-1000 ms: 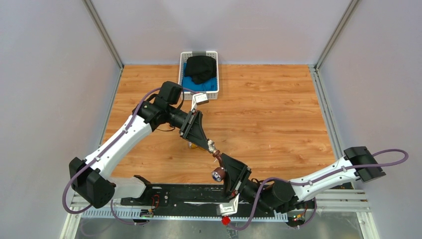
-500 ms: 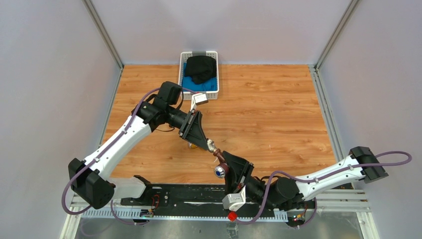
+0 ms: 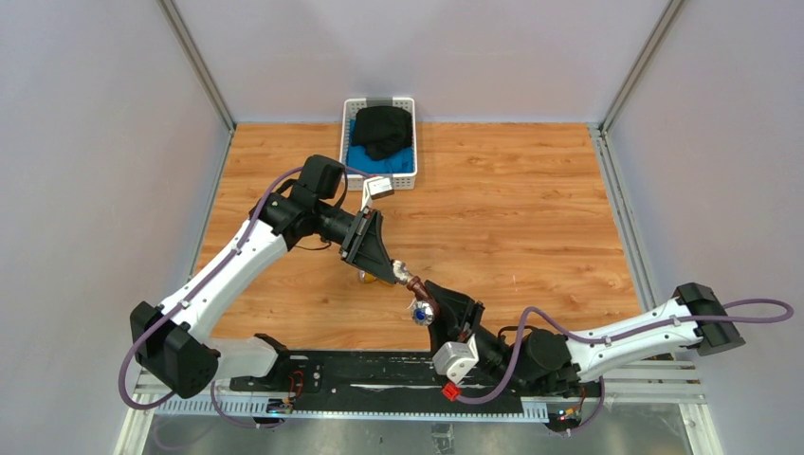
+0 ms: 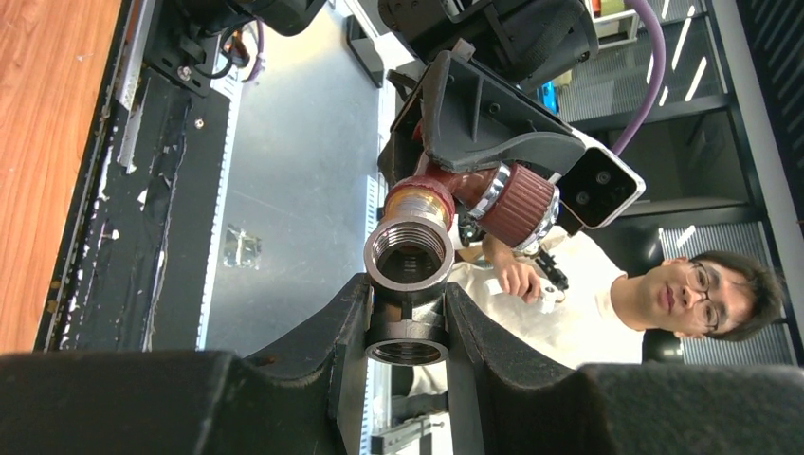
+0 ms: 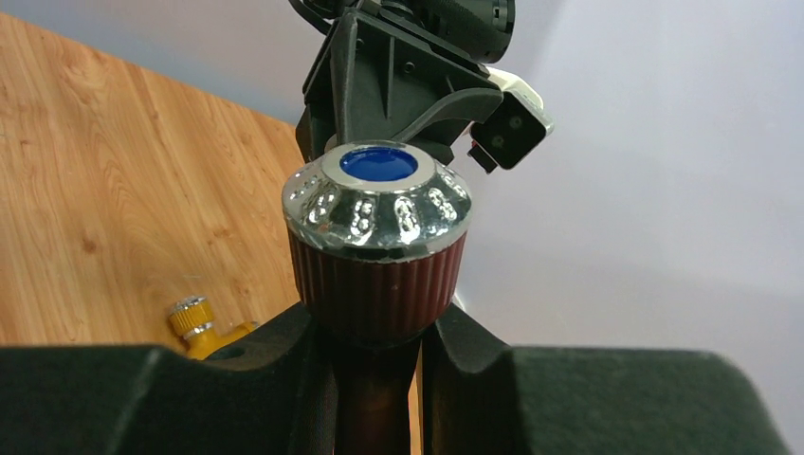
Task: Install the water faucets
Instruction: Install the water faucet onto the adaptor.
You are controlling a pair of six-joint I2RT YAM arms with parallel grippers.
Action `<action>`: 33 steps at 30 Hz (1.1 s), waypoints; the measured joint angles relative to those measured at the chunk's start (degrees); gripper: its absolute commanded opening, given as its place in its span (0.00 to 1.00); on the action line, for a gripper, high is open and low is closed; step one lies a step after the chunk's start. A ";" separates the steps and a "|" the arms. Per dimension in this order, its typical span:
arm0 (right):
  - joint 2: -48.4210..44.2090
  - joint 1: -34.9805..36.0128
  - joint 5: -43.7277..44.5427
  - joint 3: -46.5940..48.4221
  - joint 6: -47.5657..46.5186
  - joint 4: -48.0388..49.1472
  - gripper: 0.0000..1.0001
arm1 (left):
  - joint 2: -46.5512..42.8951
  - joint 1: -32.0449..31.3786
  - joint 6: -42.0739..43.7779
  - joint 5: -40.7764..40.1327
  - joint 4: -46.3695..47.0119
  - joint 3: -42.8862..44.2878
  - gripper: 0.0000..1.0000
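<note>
Above the table's near middle, my left gripper point(image 3: 391, 269) is shut on a stubby grey metal fitting point(image 3: 404, 275). In the left wrist view the fitting point(image 4: 408, 327) sits between the fingers, its threaded mouths open toward the camera. My right gripper point(image 3: 432, 303) is shut on the dark reddish-brown faucet point(image 3: 418, 300), gripping its body just under the blue-marked knob point(image 5: 377, 223). The faucet's brass and silvery end point(image 4: 417, 202) meets the fitting's far side. The brass-yellow faucet point(image 3: 365, 278) lies on the wood below the left gripper, and its knob point(image 5: 194, 318) shows in the right wrist view.
A white basket point(image 3: 345, 133) holding black and blue cloth stands at the back, left of centre. A black base plate point(image 3: 360, 379) runs along the near edge between the arm bases. Grey walls close in both sides.
The right wrist has rolled, swinging its camera a little, still on the near side of the jaws. The reddish-brown faucet has turned with it and its knob has shifted up and slightly right. The left arm has barely moved.
</note>
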 measured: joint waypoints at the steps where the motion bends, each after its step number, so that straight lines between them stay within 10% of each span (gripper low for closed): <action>1: 0.00 -0.31 0.00 0.00 0.92 0.13 0.00 | 0.00 0.00 0.02 0.00 -0.07 0.00 0.00; 33: -10.58 -7.89 -13.38 5.03 27.45 -24.28 0.00 | 0.87 -0.55 0.83 -0.02 -0.44 0.31 0.00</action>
